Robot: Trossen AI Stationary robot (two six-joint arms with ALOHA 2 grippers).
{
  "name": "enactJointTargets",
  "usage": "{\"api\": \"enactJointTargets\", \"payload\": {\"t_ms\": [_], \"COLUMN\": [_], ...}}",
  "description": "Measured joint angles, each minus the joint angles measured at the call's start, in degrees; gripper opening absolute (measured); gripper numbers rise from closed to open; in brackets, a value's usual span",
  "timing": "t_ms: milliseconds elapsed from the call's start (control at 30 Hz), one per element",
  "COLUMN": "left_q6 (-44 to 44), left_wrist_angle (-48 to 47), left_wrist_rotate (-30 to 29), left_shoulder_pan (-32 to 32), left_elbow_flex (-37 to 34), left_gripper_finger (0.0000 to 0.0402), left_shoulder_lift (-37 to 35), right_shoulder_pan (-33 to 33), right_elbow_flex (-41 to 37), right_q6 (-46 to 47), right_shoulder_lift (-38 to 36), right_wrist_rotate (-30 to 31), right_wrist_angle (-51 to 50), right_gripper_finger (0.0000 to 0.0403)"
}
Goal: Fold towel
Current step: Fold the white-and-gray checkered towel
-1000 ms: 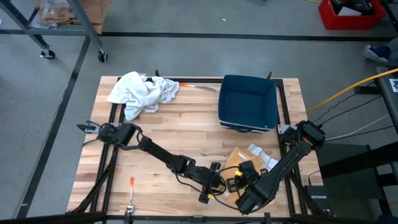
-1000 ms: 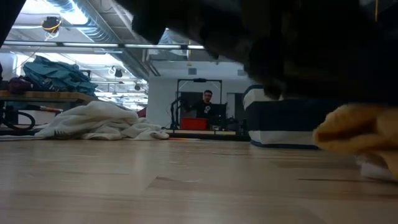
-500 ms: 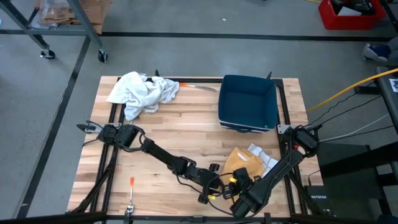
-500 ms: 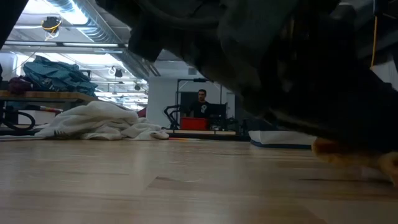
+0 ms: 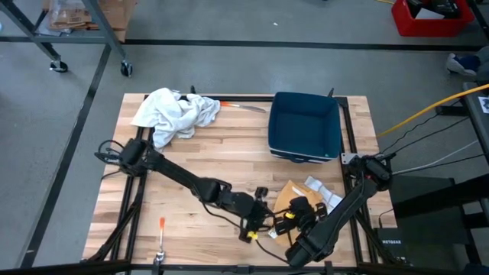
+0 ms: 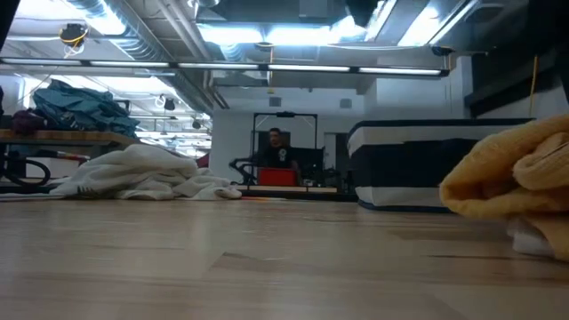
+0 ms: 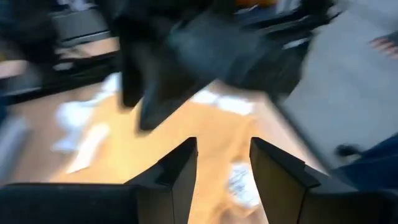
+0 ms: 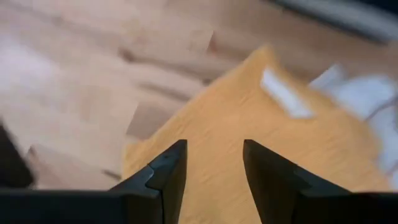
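We see both end effectors spread and holding nothing: the left end effector (image 5: 260,216) and right end effector (image 5: 293,212) hover beside the yellow towel (image 5: 294,196) on the near surface (image 5: 229,164).

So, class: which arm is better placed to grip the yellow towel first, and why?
Probably the right: its pincer stands open directly over the yellow towel, fingers astride the cloth. The left pincer, also open, sits beside the towel's edge.

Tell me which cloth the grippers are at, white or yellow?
The yellow towel at the table's near right, by the left gripper and right gripper. The crumpled white cloth lies apart at the far left corner.
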Motion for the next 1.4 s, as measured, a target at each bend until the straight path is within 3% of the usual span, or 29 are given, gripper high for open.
{"api": "enactJointTargets", "payload": {"t_ms": [200, 333, 567, 800, 933, 1067, 1167, 1267, 1400], "left_q6": [3.1, -2.8, -24.7, -30.6, -28.9, -24.9, -22.7, -20.4, -19.4], "left_wrist_angle": [-16.1, -29.7, -60.9, -87.9, -88.2, -78.8, -70.1, -63.3, -63.2], "left_wrist_rotate": [-16.1, -25.0, -28.4, -32.0, -33.9, -34.3, -30.9, -23.8, -21.3], "left_shoulder_pan": [2.0, 3.6, 7.4, 11.7, 15.2, 20.4, 25.8, 31.5, 37.1], "left_elbow_flex": [0.0, 0.0, 0.0, 0.0, -1.7, -5.9, -9.7, -13.3, -17.2], "left_gripper_finger": [0.0141, 0.0141, 0.0141, 0.0141, 0.0141, 0.0141, 0.0141, 0.0141, 0.0141], "left_shoulder_lift": [-7.1, -11.0, -17.3, -18.9, -18.8, -18.8, -18.8, -18.8, -18.7], "right_shoulder_pan": [-0.3, -0.4, -0.3, -0.3, -0.3, -0.3, -0.3, -0.3, -0.3], "right_elbow_flex": [1.6, 1.5, 1.5, 1.5, 1.5, 1.5, 1.5, 1.5, 1.5], "right_q6": [-5.8, -7.4, -11.6, -14.6, -14.7, -14.7, -14.8, -14.8, -14.7], "right_shoulder_lift": [-1.3, -1.3, -1.3, -1.3, -1.3, -1.3, -1.3, -1.3, -1.3], "right_wrist_rotate": [5.5, 5.8, 6.1, 6.6, 7.7, 7.8, 7.7, 7.6, 7.6], "right_wrist_angle": [-1.3, -1.9, -2.0, -2.0, -2.0, -2.0, -2.0, -2.0, -2.0], "right_gripper_finger": [0.0161, 0.0161, 0.0161, 0.0161, 0.0161, 0.0161, 0.0161, 0.0161, 0.0161]}}
